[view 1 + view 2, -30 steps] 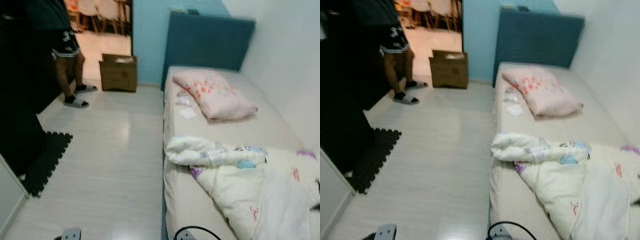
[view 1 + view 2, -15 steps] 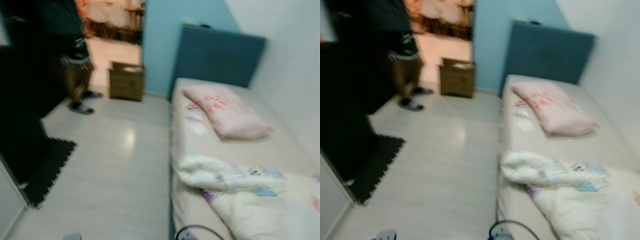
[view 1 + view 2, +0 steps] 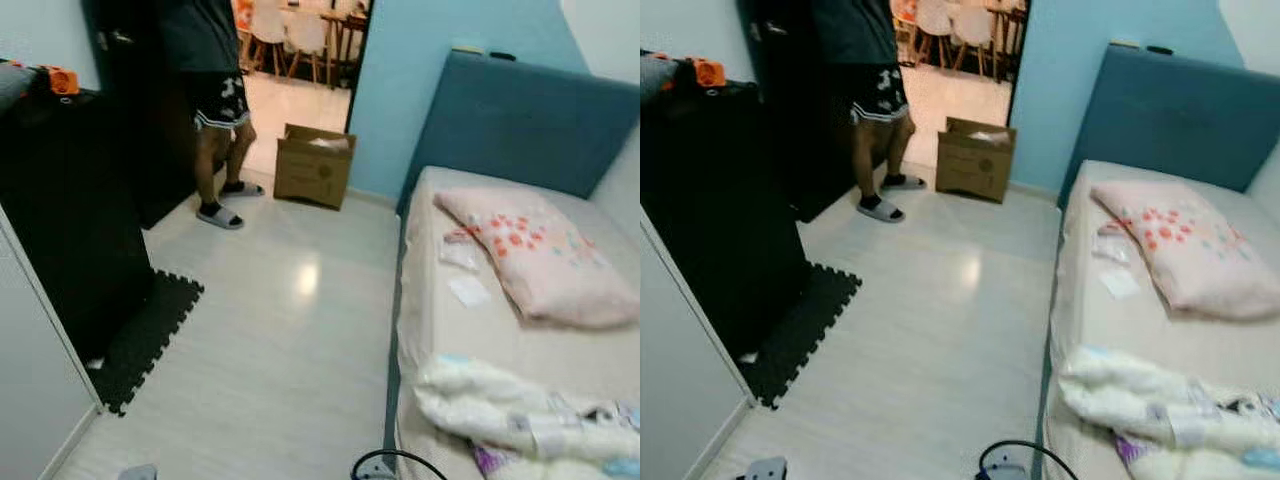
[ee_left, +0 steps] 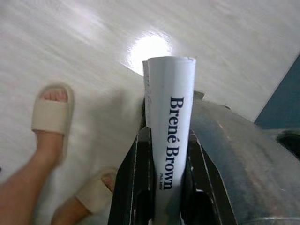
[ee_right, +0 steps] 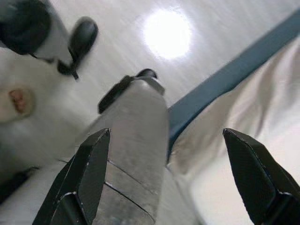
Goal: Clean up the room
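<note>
My left gripper (image 4: 168,137) is shut on a rolled-up white paper (image 4: 169,117) with "Brené Brown" printed on it, held low over the pale floor. My right gripper (image 5: 166,133) hangs open beside the bed's edge, its two black fingers (image 5: 89,164) wide apart with nothing between them. On the bed (image 3: 500,340) lie a pink flowered pillow (image 3: 535,255), a crumpled white quilt (image 3: 520,415) and some small papers or wrappers (image 3: 465,290) next to the pillow.
A person (image 3: 215,90) in dark shorts and slippers stands by the doorway. Near them sits an open cardboard box (image 3: 315,165). A black cabinet (image 3: 70,210) and black foam mat (image 3: 150,335) line the left. Feet in beige slippers (image 4: 51,117) stand close to my left gripper.
The camera has swung left and up, so the bed has slid to the right of the picture and more of the black cabinet has come into view. The things themselves have not visibly moved.
</note>
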`<state>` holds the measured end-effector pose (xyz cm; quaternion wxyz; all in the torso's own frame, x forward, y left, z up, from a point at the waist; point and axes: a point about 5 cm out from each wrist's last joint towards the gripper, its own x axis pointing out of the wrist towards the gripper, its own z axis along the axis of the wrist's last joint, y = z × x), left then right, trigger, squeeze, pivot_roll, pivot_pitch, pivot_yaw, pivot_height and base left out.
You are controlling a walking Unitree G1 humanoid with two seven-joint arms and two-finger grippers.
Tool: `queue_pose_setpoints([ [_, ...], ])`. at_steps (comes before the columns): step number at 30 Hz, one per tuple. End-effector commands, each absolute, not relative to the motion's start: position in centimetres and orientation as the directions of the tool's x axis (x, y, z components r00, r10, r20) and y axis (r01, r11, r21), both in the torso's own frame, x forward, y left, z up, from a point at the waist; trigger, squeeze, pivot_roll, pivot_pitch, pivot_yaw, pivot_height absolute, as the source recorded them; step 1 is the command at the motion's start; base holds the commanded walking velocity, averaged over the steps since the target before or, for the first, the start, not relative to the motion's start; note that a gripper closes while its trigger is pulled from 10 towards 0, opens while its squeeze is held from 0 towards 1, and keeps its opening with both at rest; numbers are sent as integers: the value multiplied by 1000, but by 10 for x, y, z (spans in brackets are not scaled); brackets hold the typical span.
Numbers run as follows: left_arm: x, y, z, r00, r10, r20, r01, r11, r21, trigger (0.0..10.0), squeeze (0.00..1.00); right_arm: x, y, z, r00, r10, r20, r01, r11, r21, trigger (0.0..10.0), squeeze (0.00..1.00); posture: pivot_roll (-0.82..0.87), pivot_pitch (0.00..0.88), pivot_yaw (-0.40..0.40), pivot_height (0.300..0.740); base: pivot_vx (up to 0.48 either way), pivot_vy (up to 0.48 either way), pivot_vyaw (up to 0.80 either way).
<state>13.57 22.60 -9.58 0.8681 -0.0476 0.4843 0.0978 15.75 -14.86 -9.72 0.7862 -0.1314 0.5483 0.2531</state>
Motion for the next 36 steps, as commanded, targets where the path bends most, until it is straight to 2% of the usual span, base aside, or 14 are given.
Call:
queue_pose_setpoints([
  [1, 136, 224, -97, 500, 114, -858, -194, 981, 17, 10000, 0, 149, -150, -101, 248, 236, -940, -517, 853, 77, 10000, 0, 33, 0, -126, 740, 266, 0, 0],
  [7, 141, 224, -95, 508, 110, -854, -186, 982, 16, 10000, 0, 150, -153, -101, 281, 205, -938, -449, 891, 60, 10000, 0, 27, 0, -113, 740, 273, 0, 0],
  [11, 143, 225, -94, 514, 110, -851, -183, 983, 17, 10000, 0, 152, -156, -100, 309, 183, -933, -385, 921, 53, 10000, 0, 26, 0, -112, 740, 275, 0, -738],
  [15, 145, 225, -93, 516, 111, -849, -183, 983, 17, 10000, 0, 152, -156, -100, 313, 180, -932, -385, 922, 49, 10000, 0, 25, 0, -111, 740, 276, 0, -731],
  [30, 151, 230, -90, 530, 126, -839, -197, 980, 22, 10000, 0, 151, -158, -101, 321, 173, -931, -363, 930, 47, 10000, 0, 13, 0, -104, 740, 281, 0, 0],
  [36, 154, 231, -88, 539, 135, -831, -213, 977, 21, 10000, 0, 145, -159, -103, 312, 176, -934, -359, 932, 56, 10000, 0, 8, 0, -102, 740, 457, 0, 0],
])
